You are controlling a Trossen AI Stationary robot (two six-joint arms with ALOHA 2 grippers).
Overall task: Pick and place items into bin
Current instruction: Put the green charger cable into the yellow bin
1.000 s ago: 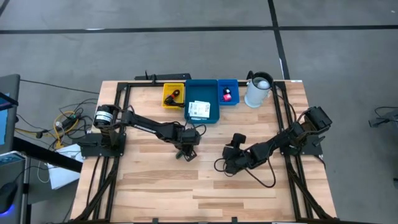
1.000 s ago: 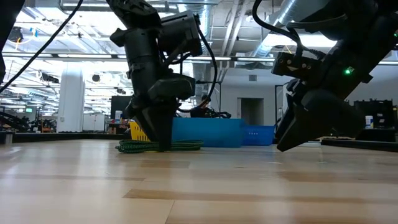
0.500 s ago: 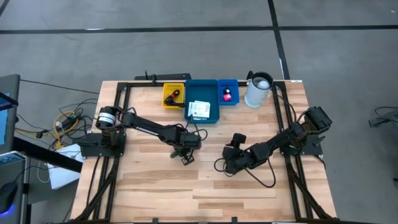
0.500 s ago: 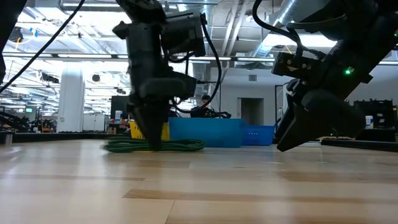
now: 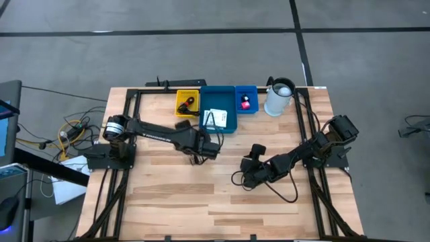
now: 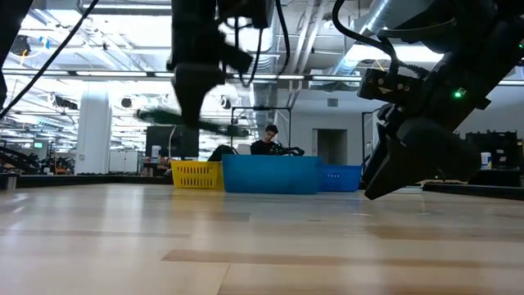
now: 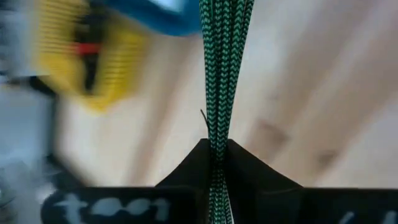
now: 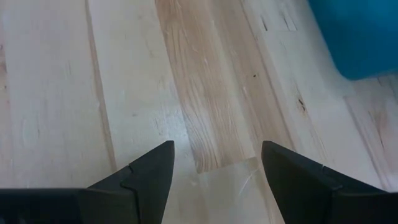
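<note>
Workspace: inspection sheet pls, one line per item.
Surface: wood table, bare in front.
Job's things: green cord lifted off the table; yellow bin, big blue bin with white cards, small blue bin with pink piece.
Clutter: white jug.
Hands: left hand shut on cord; right hand open, low over the table.
Cables: loose wires off the table's left.
Surroundings: person behind bins.
</note>
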